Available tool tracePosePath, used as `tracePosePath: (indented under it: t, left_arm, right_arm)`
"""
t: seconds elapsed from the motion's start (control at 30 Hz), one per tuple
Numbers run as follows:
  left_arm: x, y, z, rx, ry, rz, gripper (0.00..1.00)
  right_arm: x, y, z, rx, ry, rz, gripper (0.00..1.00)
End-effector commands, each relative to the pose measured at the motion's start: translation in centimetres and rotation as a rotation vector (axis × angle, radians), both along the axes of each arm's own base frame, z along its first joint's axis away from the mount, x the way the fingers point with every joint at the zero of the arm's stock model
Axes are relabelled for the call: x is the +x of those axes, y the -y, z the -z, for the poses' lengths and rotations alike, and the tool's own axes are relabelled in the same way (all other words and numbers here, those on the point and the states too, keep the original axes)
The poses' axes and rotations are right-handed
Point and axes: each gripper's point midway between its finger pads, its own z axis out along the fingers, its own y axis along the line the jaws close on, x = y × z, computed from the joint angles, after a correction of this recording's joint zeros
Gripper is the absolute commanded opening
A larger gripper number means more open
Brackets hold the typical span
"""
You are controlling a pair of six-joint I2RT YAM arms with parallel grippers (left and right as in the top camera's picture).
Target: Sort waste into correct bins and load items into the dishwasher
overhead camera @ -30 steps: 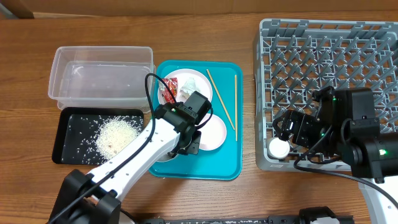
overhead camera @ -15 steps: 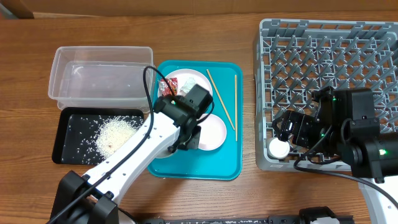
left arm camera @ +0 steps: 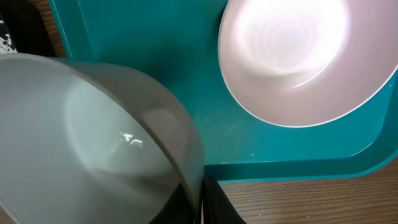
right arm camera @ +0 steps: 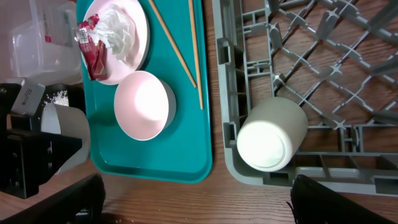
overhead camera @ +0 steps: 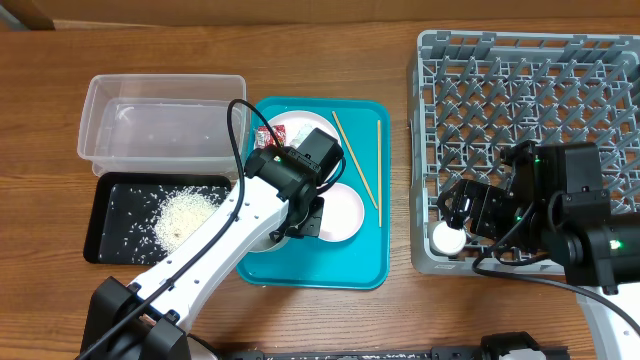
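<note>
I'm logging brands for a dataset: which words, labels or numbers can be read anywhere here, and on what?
No text can be read anywhere.
Red snack wrapper: printed, but too small and crinkled to read.
Pale tag on the left arm: marks too blurred to read.
</note>
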Motion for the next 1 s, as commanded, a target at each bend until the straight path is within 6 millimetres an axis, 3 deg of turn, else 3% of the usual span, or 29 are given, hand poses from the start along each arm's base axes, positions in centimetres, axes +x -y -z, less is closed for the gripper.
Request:
tracePosePath:
  t: [0.0, 0.4, 0.97]
  left_arm:
    - [0.4, 0.0, -0.7, -0.005, 0.016, -0.005, 0.07]
    - [0.2, -0.5, 0.6, 0.015, 0.015, -0.016, 0.06]
    - [-0.7, -1.1, 4.3, 0.025, -0.001, -0.024, 0.07]
  right_arm:
    - [0.0, -0.3, -0.6, 0.006, 0.022, -0.017, 0.98]
    - [0.0, -0.3, -0.6, 0.006, 0.018, -0.017, 0.98]
    - [0.0, -0.3, -0.6, 0.005, 0.019, -0.02, 0.98]
